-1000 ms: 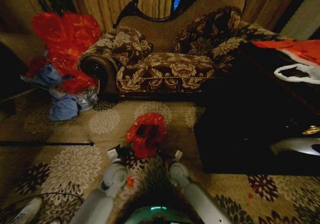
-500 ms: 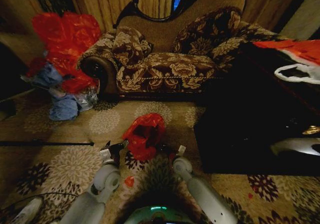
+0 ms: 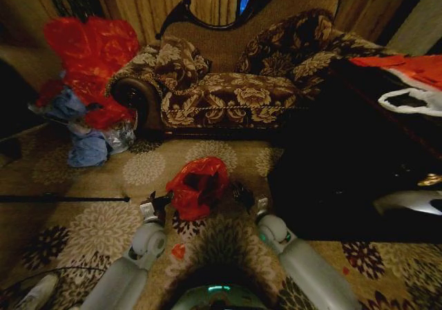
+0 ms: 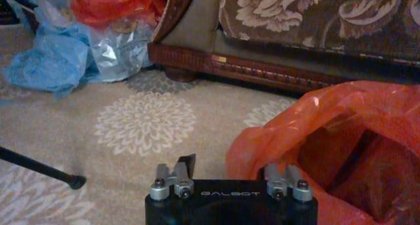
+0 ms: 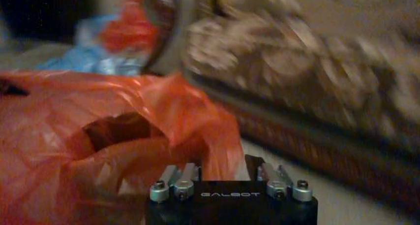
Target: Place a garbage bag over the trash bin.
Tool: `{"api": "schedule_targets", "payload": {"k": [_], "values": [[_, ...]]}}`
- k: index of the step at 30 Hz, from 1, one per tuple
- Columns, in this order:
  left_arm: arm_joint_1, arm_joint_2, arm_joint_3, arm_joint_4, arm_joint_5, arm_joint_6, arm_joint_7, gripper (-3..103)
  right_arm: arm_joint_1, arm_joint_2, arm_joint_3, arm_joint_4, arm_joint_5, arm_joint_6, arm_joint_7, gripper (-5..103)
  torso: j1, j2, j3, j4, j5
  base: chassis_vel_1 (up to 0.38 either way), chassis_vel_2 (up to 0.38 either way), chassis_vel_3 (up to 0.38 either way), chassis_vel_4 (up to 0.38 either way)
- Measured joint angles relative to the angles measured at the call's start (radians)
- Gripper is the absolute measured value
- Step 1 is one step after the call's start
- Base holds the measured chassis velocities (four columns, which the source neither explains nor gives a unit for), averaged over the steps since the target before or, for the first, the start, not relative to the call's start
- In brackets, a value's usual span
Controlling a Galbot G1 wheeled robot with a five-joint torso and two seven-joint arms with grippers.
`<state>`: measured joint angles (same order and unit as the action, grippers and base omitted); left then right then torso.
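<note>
floral carpet before the sofa (image 3: 228, 82): garbage bag (image 3: 197, 186) sitting over the trash bin.
left gripper (image 3: 160, 204) and right gripper (image 3: 243, 195) are flanking it, both spread; thin plastic could be snagging and slipping off.

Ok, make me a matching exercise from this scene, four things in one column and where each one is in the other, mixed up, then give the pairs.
Things:
1. garbage bag
2. sofa
3. white plastic bag
4. big red plastic heap

Places:
A. on the black low table, on the robot's right
B. against the curtains, straight ahead
C. on the carpet between the left gripper and the right gripper
D. beside the sofa's arm, on the robot's left

Pairs: 1-C, 2-B, 3-A, 4-D
</note>
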<state>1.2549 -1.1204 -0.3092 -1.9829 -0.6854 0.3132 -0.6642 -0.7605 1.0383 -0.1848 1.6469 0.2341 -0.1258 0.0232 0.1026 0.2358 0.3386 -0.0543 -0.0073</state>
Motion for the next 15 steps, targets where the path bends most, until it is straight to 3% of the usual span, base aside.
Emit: {"api": "schedule_targets", "payload": {"k": [2,6,7,9,10,12,13,15], "values": [[0.000,-0.001,0.000,0.001,0.000,0.000,0.000,55,0.046,-0.001,-0.030,-0.019,-0.041,0.011,-0.025,51,0.000,0.000,0.000,0.0001,-0.0001,0.000,0.000,0.000,0.000],[-0.003,-0.003,-0.001,0.004,-0.001,0.001,0.001,34,0.194,0.008,-0.160,-0.068,-0.095,0.019,-0.075,66,0.000,0.000,0.000,0.0002,0.0000,0.000,0.000,0.000,0.000],[-0.003,-0.003,-0.001,0.004,-0.001,0.001,0.001,34,0.194,0.008,-0.160,-0.068,-0.095,0.019,-0.075,66,0.000,0.000,0.000,0.0002,0.0000,0.000,0.000,0.000,0.000],[-0.003,-0.003,-0.002,0.004,-0.002,0.001,0.001,23,0.248,0.005,-0.220,-0.069,-0.088,-0.004,-0.103,78,0.000,0.000,0.000,0.0001,-0.0001,0.000,0.000,0.000,0.000],[-0.003,-0.002,-0.003,0.004,-0.004,0.002,0.002,23,0.275,0.001,-0.249,-0.068,-0.084,-0.017,-0.122,83,0.000,0.000,0.000,0.0000,-0.0003,0.000,0.000,0.000,0.000],[-0.005,-0.001,-0.004,0.003,-0.005,0.002,0.002,18,0.306,-0.001,-0.286,-0.068,-0.084,-0.027,-0.132,83,0.000,0.000,0.000,-0.0002,-0.0003,0.000,0.000,0.000,0.000],[-0.006,0.000,-0.005,0.002,-0.006,0.002,0.003,12,0.344,0.005,-0.322,-0.079,-0.088,-0.029,-0.132,93,0.000,0.000,0.000,-0.0003,-0.0002,0.000,0.000,0.000,0.000],[-0.007,-0.002,-0.006,0.000,-0.006,0.003,0.004,3,0.396,0.030,-0.349,-0.112,-0.107,-0.030,-0.137,97,0.000,0.000,0.000,-0.0001,-0.0002,0.000,0.000,0.000,0.000]]}}
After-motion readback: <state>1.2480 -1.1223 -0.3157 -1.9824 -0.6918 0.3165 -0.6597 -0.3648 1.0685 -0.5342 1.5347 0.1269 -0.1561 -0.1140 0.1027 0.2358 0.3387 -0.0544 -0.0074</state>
